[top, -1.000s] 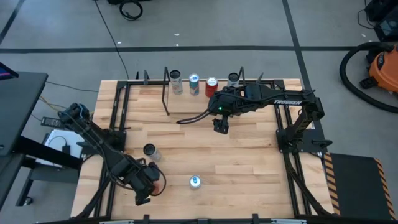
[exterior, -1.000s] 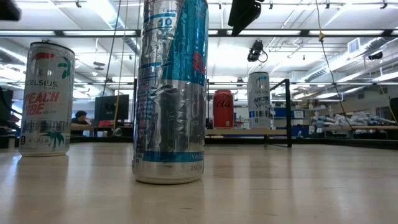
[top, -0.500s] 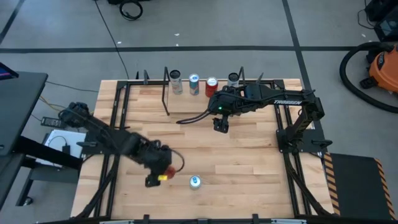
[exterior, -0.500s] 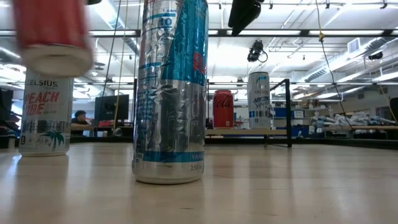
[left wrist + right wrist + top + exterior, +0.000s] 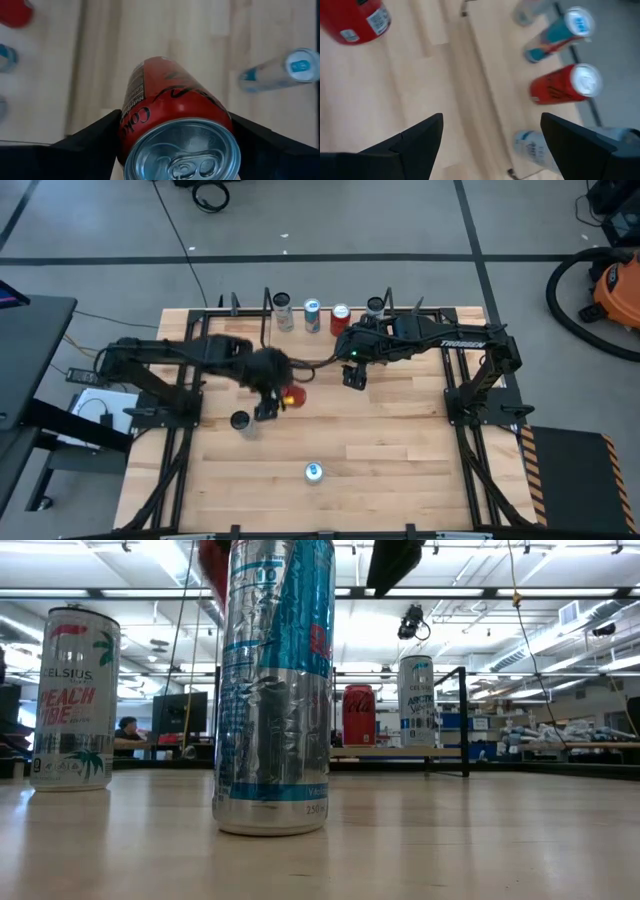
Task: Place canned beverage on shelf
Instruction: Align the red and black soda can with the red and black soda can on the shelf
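Observation:
My left gripper [image 5: 280,397] is over the middle of the table, shut on a red cola can [image 5: 292,394] that is lifted clear. In the low view only a red blur of the can [image 5: 213,562] shows at the top. The shelf [image 5: 440,751] stands at the table's far edge. On it stand several cans, among them a red one [image 5: 340,316] and a blue-and-white one [image 5: 312,313]. My right gripper [image 5: 352,377] is open and empty, in the air just in front of the shelf, to the right of the held can. My left gripper pinches the red can's round wall [image 5: 131,120] between its two fingers [image 5: 92,142], on opposite sides and close to the top end. The can's lid [image 5: 182,152] faces the wrist camera. The can is clear of the table.
A white Celsius can [image 5: 240,422] stands on the table near my left gripper. A blue-and-silver can [image 5: 314,472] stands near the front edge. Black rails [image 5: 190,370] run along the table's left and right sides.
My left gripper has carried the red can from the table's near left corner toward the far edge and to the right, up to the table's middle. The can has gone up, clear of the table.

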